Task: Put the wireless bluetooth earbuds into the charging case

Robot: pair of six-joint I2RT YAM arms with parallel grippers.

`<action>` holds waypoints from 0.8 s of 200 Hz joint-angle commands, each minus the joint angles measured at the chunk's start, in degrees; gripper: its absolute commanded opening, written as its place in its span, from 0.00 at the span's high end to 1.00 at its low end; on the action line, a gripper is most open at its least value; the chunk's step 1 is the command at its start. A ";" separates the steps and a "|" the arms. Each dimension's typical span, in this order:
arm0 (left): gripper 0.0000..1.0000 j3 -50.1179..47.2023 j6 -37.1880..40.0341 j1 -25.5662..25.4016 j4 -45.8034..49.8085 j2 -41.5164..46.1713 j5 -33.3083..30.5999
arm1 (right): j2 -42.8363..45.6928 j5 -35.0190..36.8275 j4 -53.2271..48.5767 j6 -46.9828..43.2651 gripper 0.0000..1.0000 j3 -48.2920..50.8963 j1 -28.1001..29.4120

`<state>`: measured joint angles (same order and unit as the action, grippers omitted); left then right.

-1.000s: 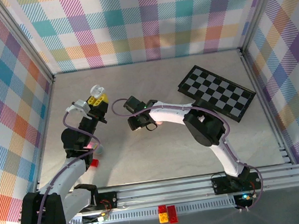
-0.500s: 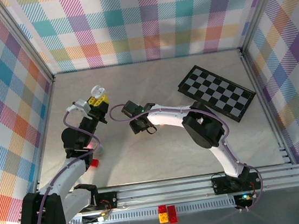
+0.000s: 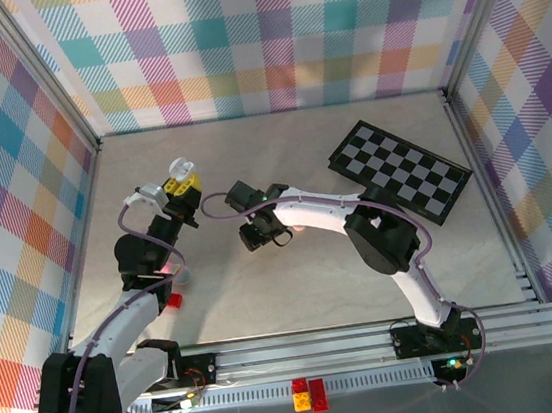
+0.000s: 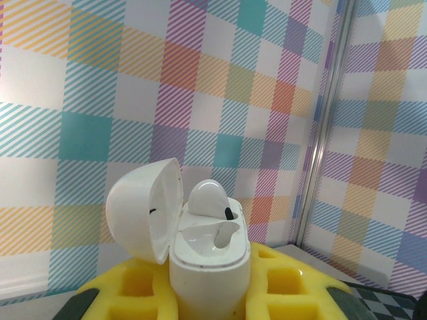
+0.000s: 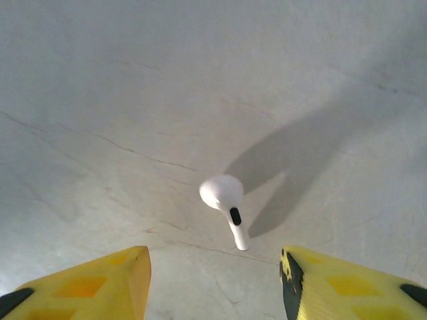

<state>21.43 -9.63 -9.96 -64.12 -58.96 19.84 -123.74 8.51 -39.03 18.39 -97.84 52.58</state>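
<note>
The left gripper is clamped on the case, holding it upright, lid open, one earbud seated, so the empty socket faces up for loading. The right gripper, fingers apart and empty, is just short of the other earbud lying on the table, well off its edges, lined up to pinch it.
</note>
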 commanded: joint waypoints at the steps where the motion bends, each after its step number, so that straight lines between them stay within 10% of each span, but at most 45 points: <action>1: 0.98 -1.20 0.05 1.02 -0.35 3.01 -2.79 | -1.67 -2.65 -5.58 -4.53 0.46 -5.14 -0.78; 160: 0.98 -4.07 3.56 3.82 10.94 10.60 -10.18 | -19.66 -9.66 -27.22 -17.29 0.59 -31.70 -3.58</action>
<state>17.69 -7.25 -6.63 -52.42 -48.27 10.15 -142.26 0.27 -62.92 2.46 -127.15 49.28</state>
